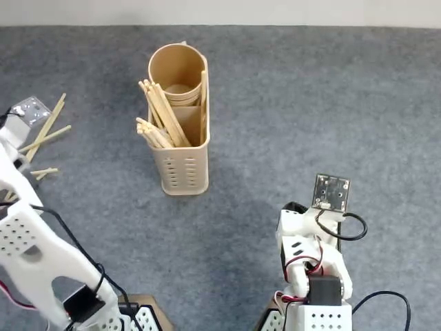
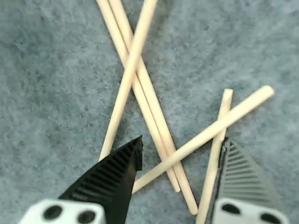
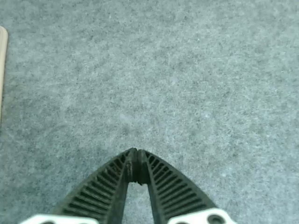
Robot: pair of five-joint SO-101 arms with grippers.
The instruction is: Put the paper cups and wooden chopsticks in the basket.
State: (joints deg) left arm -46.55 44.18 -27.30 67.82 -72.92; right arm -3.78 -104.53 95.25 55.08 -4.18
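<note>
We find the left end effector (image 2: 182, 142) released astride crossed chopsticks (image 2: 127, 79) at the high view's left edge, well apart from the basket (image 1: 182, 172); closing here may pinch one crookedly and scatter others.

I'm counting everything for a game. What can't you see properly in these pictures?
- High view: the cups sit nested inside the basket, so their number is unclear.
- High view: the loose chopsticks are partly covered by the left arm.
- Left wrist view: chopstick ends run off the picture's edge and behind the left gripper.
</note>
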